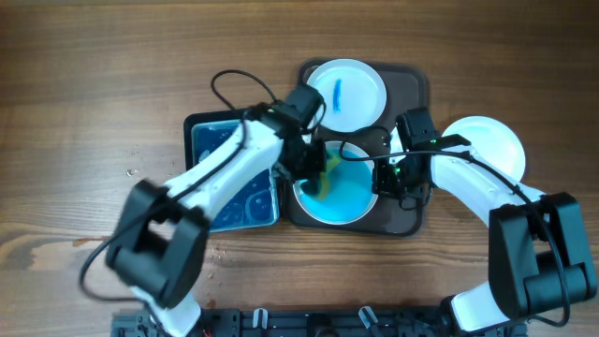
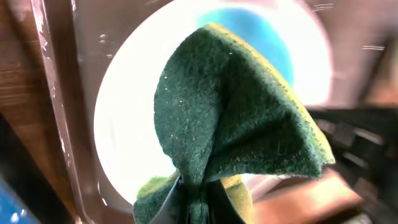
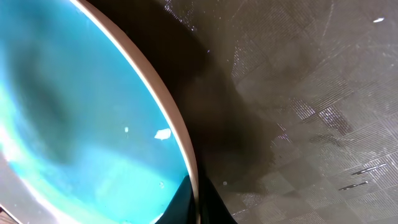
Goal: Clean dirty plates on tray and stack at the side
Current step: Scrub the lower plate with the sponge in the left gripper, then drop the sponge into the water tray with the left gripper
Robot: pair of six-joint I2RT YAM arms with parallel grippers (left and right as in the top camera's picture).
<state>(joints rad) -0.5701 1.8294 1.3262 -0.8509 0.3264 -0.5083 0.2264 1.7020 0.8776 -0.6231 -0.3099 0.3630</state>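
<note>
A white plate covered in blue film (image 1: 344, 195) lies at the front of the dark brown tray (image 1: 412, 89). A second plate (image 1: 346, 94) with a blue smear sits at the tray's back. A third white plate (image 1: 487, 145) lies on the table to the right. My left gripper (image 1: 314, 173) is shut on a green and yellow sponge (image 2: 236, 118), held over the blue plate's left rim (image 2: 124, 143). My right gripper (image 1: 386, 178) is shut on the blue plate's right rim (image 3: 177, 134), one finger each side.
A smaller black tray of blue liquid (image 1: 229, 178) stands left of the brown tray, under my left arm. The textured wet floor of the brown tray (image 3: 311, 93) shows in the right wrist view. Bare wooden table (image 1: 94, 94) lies around.
</note>
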